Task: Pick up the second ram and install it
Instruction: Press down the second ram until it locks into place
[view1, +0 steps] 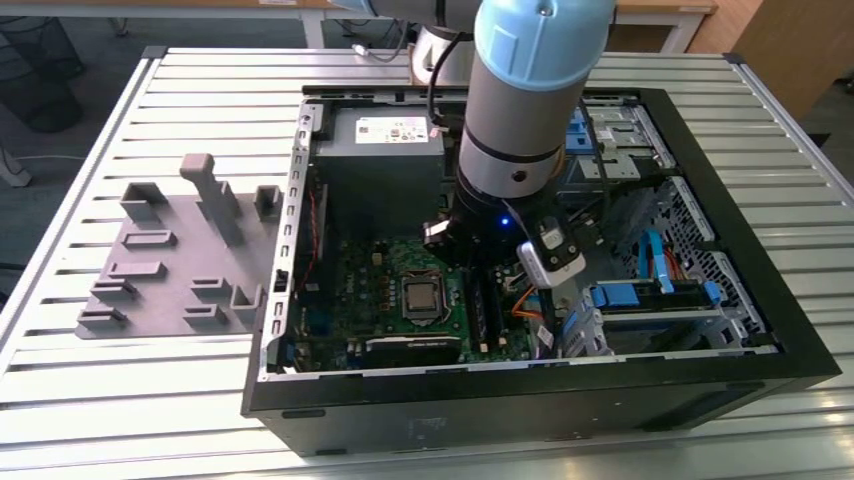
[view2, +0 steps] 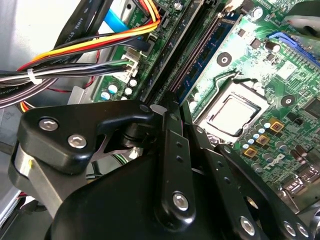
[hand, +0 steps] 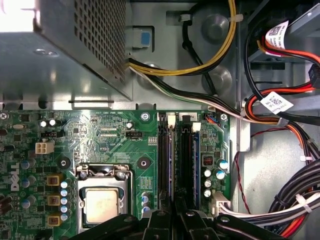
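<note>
Second ram (hand: 196, 165) slotted, below jaws.

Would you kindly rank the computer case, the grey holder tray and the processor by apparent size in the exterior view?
Largest to smallest, as they appear in the exterior view:
1. The computer case, by far the largest.
2. The grey holder tray, beside the case on the exterior view's left.
3. The processor, a small square on the motherboard inside the case.

Arm (view1: 527, 110) reaches into open computer case (view1: 694, 385); grey holder (view1: 167, 265) beside.
</note>
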